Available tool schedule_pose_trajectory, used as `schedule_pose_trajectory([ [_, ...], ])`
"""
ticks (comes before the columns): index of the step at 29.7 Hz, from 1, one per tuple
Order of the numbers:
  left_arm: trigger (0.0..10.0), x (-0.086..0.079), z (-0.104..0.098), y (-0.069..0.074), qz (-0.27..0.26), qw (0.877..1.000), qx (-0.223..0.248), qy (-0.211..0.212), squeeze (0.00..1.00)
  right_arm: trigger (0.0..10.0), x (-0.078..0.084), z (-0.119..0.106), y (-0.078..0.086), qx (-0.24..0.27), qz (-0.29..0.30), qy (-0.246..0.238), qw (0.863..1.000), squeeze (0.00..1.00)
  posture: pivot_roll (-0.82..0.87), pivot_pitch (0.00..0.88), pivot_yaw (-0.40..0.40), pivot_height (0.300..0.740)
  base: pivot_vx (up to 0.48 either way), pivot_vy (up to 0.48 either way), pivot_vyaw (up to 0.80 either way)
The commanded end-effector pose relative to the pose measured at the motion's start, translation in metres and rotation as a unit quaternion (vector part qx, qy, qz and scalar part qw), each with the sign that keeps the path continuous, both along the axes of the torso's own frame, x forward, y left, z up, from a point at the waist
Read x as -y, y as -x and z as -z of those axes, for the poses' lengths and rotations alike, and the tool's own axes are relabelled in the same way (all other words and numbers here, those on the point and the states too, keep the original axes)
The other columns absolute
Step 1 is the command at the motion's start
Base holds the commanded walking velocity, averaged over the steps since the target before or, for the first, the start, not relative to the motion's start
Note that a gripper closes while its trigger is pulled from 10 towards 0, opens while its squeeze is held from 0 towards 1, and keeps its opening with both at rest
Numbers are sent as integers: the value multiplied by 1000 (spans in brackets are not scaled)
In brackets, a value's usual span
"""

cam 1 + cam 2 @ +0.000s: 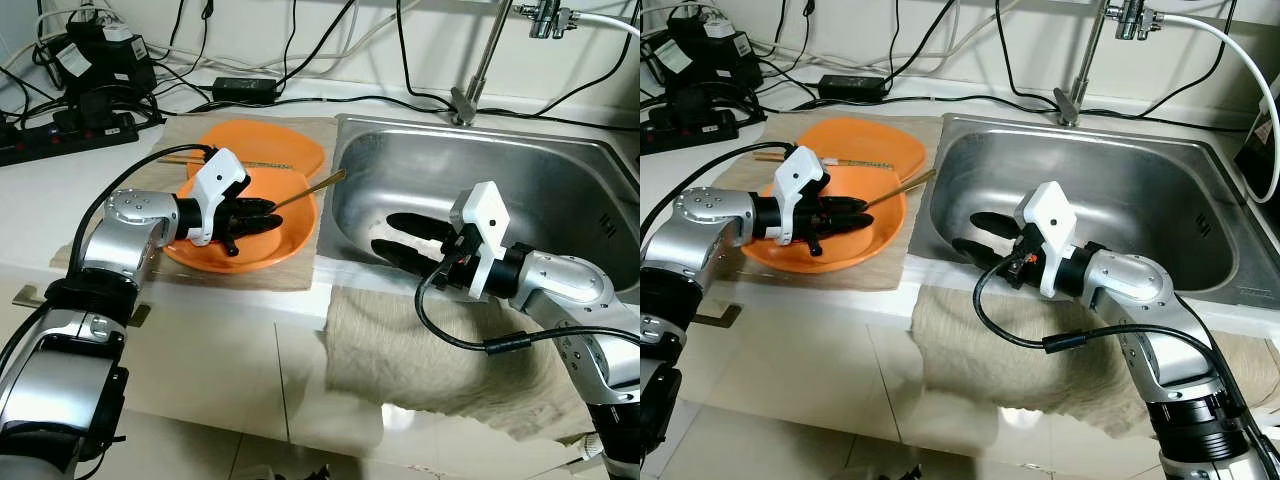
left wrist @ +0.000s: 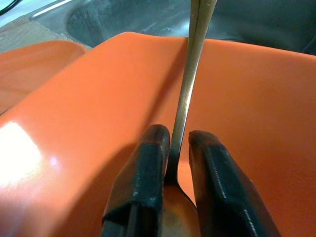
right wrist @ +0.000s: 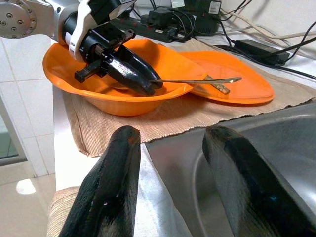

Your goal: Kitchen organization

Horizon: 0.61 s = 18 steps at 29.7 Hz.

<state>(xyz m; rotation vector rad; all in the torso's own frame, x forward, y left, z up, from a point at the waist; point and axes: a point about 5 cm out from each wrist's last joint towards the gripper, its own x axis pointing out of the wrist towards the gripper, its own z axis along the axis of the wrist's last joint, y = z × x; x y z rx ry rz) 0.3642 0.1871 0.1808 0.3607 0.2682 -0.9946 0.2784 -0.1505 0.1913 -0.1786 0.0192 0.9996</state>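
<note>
Spoon (image 1: 310, 188), slim and brassy, between left hand's open fingers.

sink basin (image 1: 560, 190) lies open; faucet (image 1: 480, 60) and cables (image 1: 300, 40) crowd behind.

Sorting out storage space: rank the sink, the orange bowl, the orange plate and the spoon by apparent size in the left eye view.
1. sink, clearly largest.
2. orange bowl and orange plate: they look alike, and the bowl partly hides the plate, so unranked.
3. spoon, thinnest, between the left gripper's open fingers.

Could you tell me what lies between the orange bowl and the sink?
In the left eye view, a strip of beige mat separates orange bowl from sink.
</note>
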Motion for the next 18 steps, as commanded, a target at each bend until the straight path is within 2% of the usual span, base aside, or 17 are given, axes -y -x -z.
schedule_pose_trajectory([
  [1, 0, 2, 4, -1, 1, 1000, -13, -10, 0, 10000, 2, -2, 0, 7, -4, 10, 1000, 0, -40, 0, 22, 740, 0, 0, 0],
  [13, 0, 3, -5, -5, -11, 1000, 12, 1, 0, 10000, 2, -5, -3, 13, -2, 10, 1000, 0, -40, 0, 21, 740, 0, 0, 0],
  [18, 0, -1, -19, -4, -18, 999, 36, 17, 0, 10000, 1, -10, -2, 22, 7, -11, 1000, 0, -35, 0, 22, 740, 0, 0, 0],
])
